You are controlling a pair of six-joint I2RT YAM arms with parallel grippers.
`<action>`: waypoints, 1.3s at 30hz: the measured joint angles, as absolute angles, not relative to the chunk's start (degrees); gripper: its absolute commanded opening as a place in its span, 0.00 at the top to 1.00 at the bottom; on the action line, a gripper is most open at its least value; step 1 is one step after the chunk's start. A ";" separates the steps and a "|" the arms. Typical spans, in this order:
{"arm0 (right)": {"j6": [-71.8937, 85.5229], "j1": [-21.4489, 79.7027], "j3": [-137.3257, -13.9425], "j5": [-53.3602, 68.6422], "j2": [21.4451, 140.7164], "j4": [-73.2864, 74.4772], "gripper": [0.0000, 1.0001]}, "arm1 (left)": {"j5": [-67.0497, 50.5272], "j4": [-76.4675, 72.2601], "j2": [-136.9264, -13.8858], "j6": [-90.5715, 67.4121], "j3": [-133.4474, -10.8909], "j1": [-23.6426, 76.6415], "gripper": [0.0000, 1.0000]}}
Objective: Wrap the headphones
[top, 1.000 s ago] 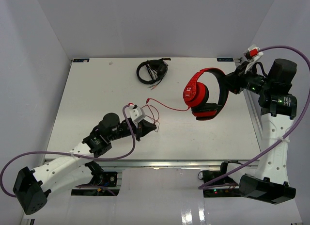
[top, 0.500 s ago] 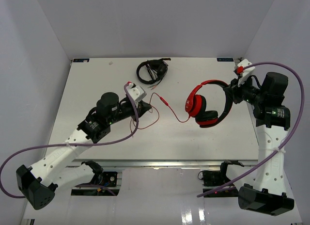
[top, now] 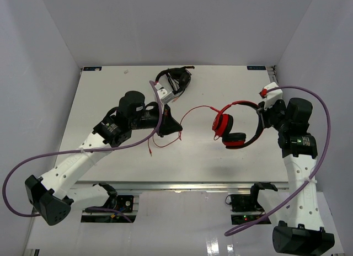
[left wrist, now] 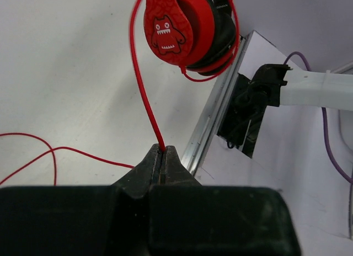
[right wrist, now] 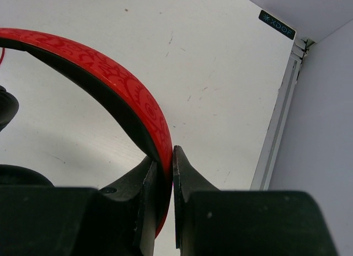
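Observation:
The red headphones [top: 234, 125] hang above the right half of the table, held by the headband. My right gripper [top: 261, 113] is shut on the red headband [right wrist: 132, 99]. The thin red cable [top: 196, 108] runs left from the earcups in an arc to my left gripper [top: 177, 128], which is shut on it. In the left wrist view the cable [left wrist: 144, 96] rises from the shut jaws to a red earcup with a monster face [left wrist: 167, 28]. The rest of the cable [top: 160, 143] trails in loops on the table below the left gripper.
Smaller black headphones [top: 172, 79] with a coiled cable lie at the back middle of the table, just behind my left wrist. The table's right edge rail [right wrist: 276, 123] runs close to the right gripper. White walls enclose the table.
My left gripper has moved back and to the right with the cable, lifting it into an arc. My right gripper has drawn the headphones nearer and lower on the right side.

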State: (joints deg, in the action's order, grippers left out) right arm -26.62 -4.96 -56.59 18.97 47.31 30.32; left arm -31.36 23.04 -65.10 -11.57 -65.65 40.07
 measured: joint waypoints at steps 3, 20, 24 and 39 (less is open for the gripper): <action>-25.61 -3.62 -56.36 17.01 47.22 28.96 0.92 | -31.10 24.00 -65.23 -13.94 -65.72 40.07 1.00; -18.68 14.59 -52.56 1.81 50.79 25.78 0.92 | -28.91 24.90 -69.32 -16.35 -74.05 40.07 1.00; -17.96 14.71 -52.56 7.88 50.43 25.92 0.92 | -27.55 24.88 -69.35 -15.05 -74.76 40.07 1.00; -19.87 14.76 -51.86 24.56 48.78 29.64 0.92 | -27.22 22.01 -72.25 -13.08 -72.04 38.39 1.00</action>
State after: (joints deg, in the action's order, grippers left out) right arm -19.87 14.76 -51.86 24.56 48.78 29.64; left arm -27.22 22.01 -72.25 -13.08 -72.04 38.39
